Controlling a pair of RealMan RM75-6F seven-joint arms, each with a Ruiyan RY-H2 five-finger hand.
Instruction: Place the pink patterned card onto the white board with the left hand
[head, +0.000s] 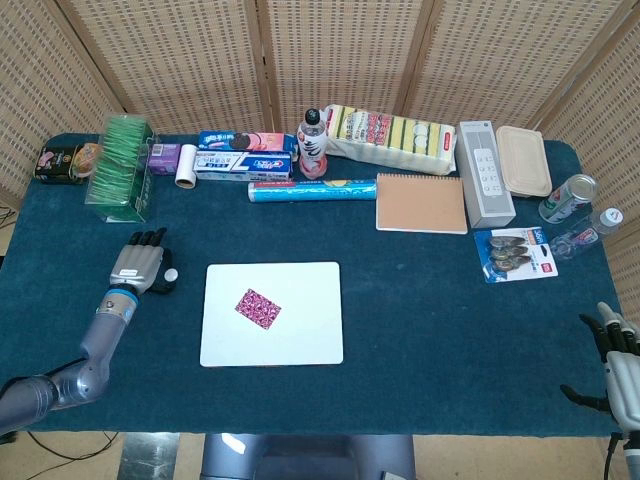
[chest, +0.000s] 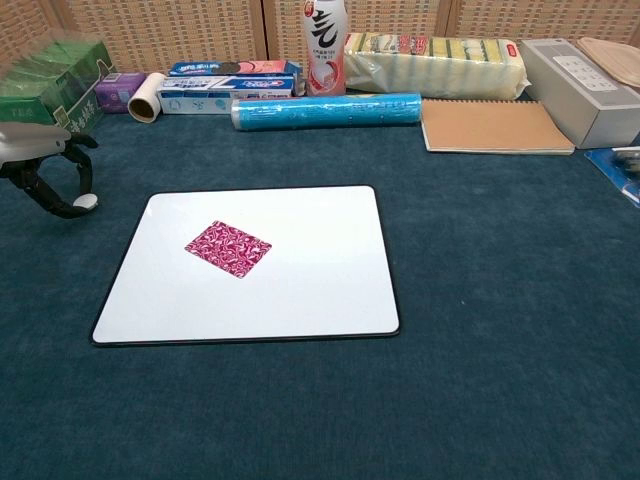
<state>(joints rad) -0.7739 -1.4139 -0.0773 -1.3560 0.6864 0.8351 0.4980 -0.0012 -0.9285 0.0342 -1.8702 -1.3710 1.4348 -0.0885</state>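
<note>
Thumb and finger holding a small white disc, our left hand (head: 141, 266) hovers over the blue tabletop (head: 420, 290), just off the left edge of the white board (head: 300, 330). On the board we see the pink patterned card (head: 258, 307), lying flat and turned at an angle, left of the board's middle. Our right hand (head: 618, 360) waits at the tabletop's near right corner, loose and unladen. Behind the board lies a blue roll (head: 310, 189), beside a brown notebook (head: 421, 203).

obstacles: green box (head: 122, 165) at 12 o'clock of left hand (head: 140, 266) | free: bare table (head: 430, 330) at 3 o'clock of white board (head: 272, 313)
</note>
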